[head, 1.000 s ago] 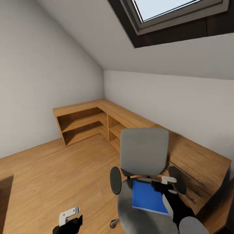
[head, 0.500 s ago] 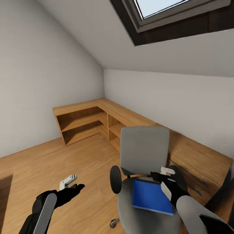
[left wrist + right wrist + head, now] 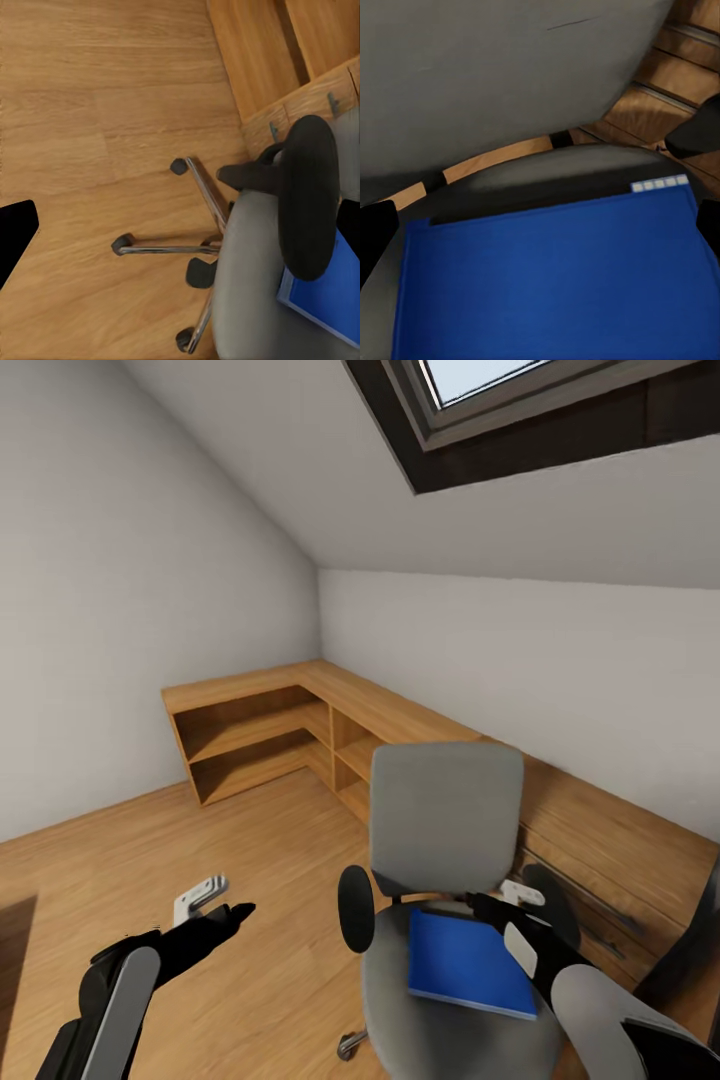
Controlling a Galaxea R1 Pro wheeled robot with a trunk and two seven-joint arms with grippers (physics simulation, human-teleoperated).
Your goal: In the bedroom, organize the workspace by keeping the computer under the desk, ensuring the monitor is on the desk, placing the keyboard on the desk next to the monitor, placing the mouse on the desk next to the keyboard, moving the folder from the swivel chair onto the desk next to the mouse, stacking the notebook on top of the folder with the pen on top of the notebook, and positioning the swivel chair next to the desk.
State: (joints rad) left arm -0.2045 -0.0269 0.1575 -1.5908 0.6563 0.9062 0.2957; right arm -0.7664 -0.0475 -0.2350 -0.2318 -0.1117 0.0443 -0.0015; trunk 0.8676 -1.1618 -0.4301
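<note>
L arm point(image 3: 205, 920) risen over floor; folder point(image 3: 465, 965) on swivel chair point(image 3: 445, 830).

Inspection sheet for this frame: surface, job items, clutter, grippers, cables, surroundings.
Surface: wooden floor; the wooden desk is behind the chair.
Job's things: blue folder lies flat on the swivel chair seat.
Clutter: nothing seen.
Grippers: right gripper hovers at the folder's far edge, holding nothing, jaw state unclear; left gripper is over the floor beside the chair, empty, jaw state unclear.
Cables: nothing seen.
Surroundings: wooden corner shelving, sloped ceiling, skylight.
</note>
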